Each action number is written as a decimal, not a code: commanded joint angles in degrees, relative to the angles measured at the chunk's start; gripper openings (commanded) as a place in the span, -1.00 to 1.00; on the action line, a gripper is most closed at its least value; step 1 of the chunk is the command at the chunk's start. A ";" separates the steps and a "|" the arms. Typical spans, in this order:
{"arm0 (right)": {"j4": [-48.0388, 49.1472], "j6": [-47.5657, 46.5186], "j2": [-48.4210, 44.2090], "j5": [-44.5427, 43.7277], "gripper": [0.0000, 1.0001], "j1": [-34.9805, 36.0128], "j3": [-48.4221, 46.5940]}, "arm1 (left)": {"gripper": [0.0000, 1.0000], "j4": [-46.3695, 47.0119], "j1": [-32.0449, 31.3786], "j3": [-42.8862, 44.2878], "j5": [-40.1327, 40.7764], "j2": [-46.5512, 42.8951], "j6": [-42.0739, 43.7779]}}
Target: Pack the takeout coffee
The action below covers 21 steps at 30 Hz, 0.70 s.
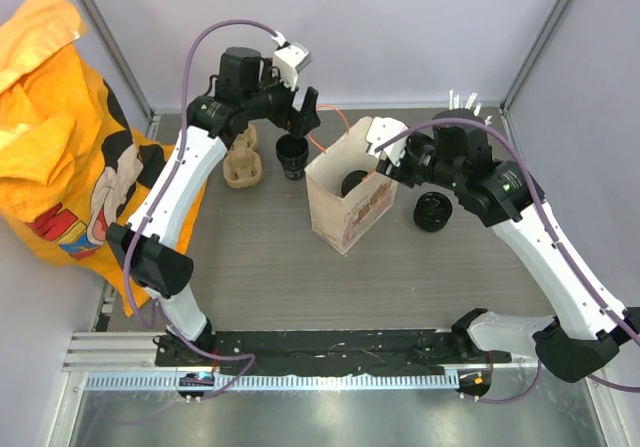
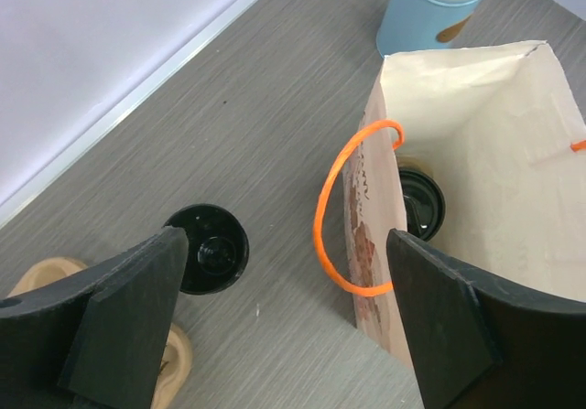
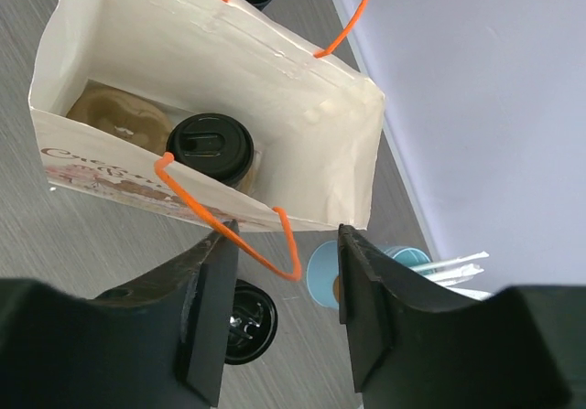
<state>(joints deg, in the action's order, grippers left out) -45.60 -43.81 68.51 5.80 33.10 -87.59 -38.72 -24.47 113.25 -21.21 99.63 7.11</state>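
A white paper bag [image 1: 340, 212] with orange handles stands open mid-table. One black lidded coffee cup [image 3: 209, 147] stands inside it, also seen in the top view [image 1: 355, 182]. A second black cup [image 1: 292, 155] stands on the table left of the bag, and a third [image 1: 433, 211] stands to its right. My left gripper [image 1: 300, 117] hovers open and empty above the left cup [image 2: 209, 249]. My right gripper [image 1: 385, 165] is open and empty at the bag's right rim. An orange handle [image 3: 275, 244] loops between its fingers.
A brown pulp cup carrier [image 1: 243, 162] sits left of the left cup. A light-blue cup of white straws [image 3: 325, 276] stands behind the bag at the back right. A yellow cloth [image 1: 60, 137] fills the left edge. Walls close the back and sides.
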 commanded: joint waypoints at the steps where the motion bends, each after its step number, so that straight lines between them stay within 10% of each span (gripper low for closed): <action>1: 2.98 -0.31 -1.45 0.35 -0.07 -0.41 -0.12 | 0.78 -0.04 -1.19 2.24 -1.64 0.91 0.62; 9: 1.75 0.31 -2.24 2.54 -0.42 -0.41 0.23 | -0.05 -0.39 -2.78 3.64 0.90 2.14 1.94; 21: -1.42 1.98 -4.26 7.03 -0.46 -0.41 0.49 | -0.37 -1.80 -3.83 8.47 3.28 4.51 4.22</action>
<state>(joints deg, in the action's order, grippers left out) -46.63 -43.09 66.08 10.35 32.86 -86.72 -40.66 -27.64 118.61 -18.98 103.77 9.74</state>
